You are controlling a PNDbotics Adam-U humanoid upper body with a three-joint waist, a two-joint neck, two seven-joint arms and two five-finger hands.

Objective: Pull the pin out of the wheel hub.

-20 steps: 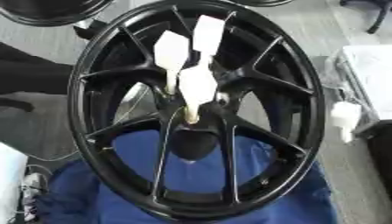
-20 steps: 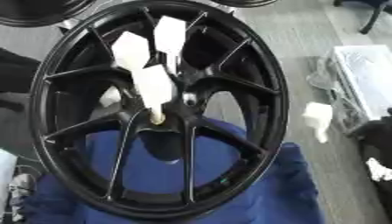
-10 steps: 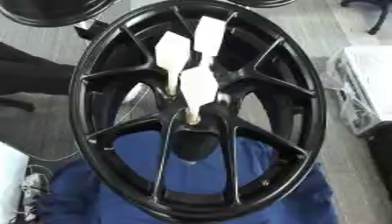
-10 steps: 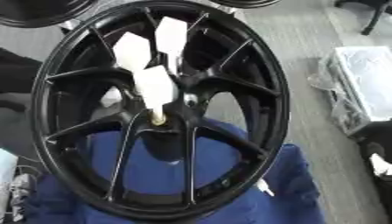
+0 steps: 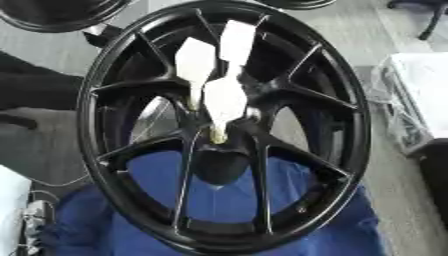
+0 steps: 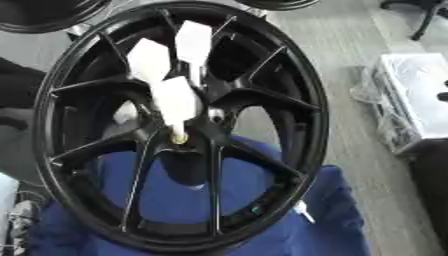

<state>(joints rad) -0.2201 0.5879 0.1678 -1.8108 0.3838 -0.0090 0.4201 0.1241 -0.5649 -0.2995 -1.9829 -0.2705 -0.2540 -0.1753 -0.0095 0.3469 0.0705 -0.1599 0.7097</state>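
A large black wheel hub (image 5: 114,100) with thin spokes is seen filling most of both views, tilted slightly and resting on a blue cloth (image 5: 219,200) spread beneath its lower half. Three white pins with flat, paddle-shaped heads are seen standing out of the hub's centre: one pin (image 5: 224,102) is set nearest the middle, its yellowish tip seated just above the dark centre bore, and two more (image 5: 194,65) (image 5: 237,41) rise behind it, side by side, their heads close together but apart. All three pins are shown in place in the hub. Neither of the robot's hands is shown in either view, so the state of their fingers cannot be told. A small white shape (image 6: 302,211) is seen at the lower right rim in the right eye view; what it is cannot be made out. Grey floor (image 5: 385,45) is visible beyond the wheel.
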